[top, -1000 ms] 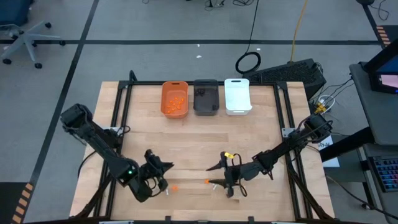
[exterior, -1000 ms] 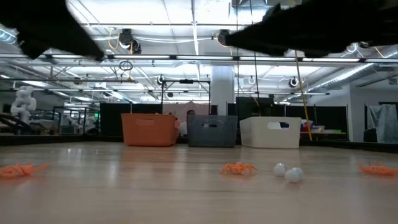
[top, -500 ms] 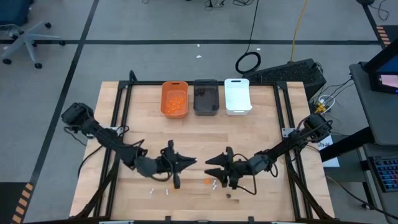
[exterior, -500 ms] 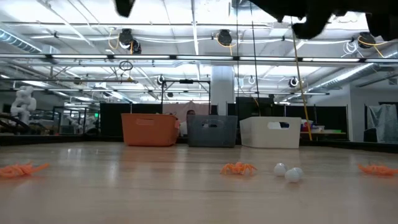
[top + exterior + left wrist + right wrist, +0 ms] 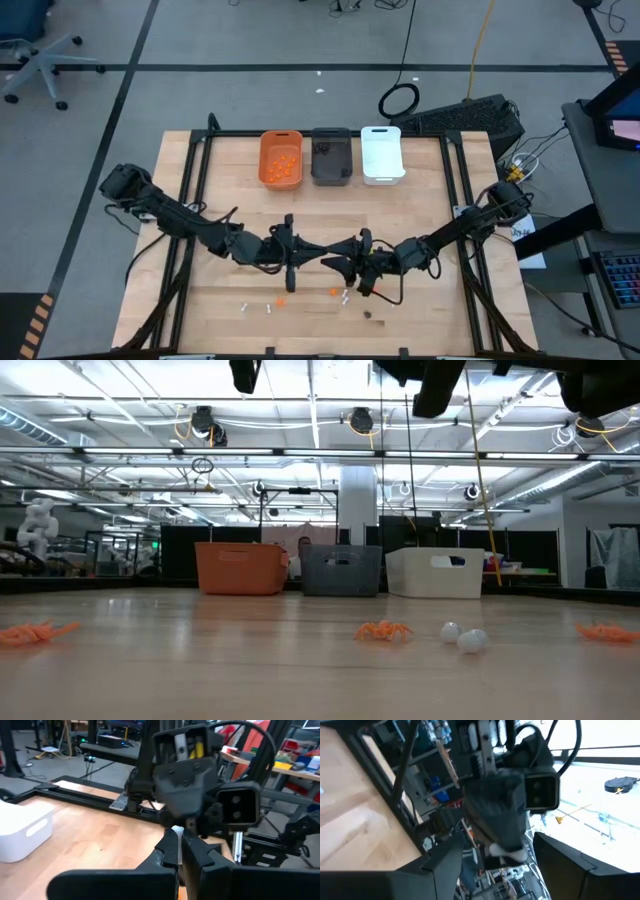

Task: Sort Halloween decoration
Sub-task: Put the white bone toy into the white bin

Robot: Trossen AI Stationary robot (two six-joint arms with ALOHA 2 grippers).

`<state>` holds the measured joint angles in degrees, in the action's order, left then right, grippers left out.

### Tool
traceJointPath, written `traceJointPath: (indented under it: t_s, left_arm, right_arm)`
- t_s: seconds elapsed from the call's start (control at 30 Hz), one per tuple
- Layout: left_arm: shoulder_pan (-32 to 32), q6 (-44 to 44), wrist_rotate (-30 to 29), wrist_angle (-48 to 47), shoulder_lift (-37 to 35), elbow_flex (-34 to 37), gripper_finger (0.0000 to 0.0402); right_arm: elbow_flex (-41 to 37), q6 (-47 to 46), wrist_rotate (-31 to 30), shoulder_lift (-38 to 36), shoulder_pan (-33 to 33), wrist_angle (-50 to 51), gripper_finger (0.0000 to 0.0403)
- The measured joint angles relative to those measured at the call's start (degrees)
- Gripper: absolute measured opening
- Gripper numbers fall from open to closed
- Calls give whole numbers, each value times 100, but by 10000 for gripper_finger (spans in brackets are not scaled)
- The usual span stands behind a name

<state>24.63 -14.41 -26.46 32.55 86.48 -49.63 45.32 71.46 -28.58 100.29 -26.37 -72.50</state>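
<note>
The left gripper (image 5: 300, 254), jaws clamped on a white stick (image 5: 175, 840), met the wide-jawed right gripper (image 5: 340, 262) mid-worktop; a clean handover likely needed the right jaws closed before release.

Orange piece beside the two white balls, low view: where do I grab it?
Likely its humped middle, coming straight down: the orange piece lies flat on the table, thin legs splayed low around it, offering little to pinch.
</note>
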Motion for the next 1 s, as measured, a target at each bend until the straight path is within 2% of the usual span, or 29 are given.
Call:
traceJointPath:
  t_s: [0.4, 0.83, 1.0]
  left_arm:
    - [-26, -133, 81, 18, 0, 0, 1]
    - [-25, -284, 95, -6, 48, -7, 1]
    - [-25, -328, 97, -89, 48, -7, 1]
  right_arm:
    - [0, -71, 16, 1, 126, 86, 162]
    - [2, -330, 333, 0, 280, 76, 150]
    - [2, -322, 335, 0, 279, 83, 124]
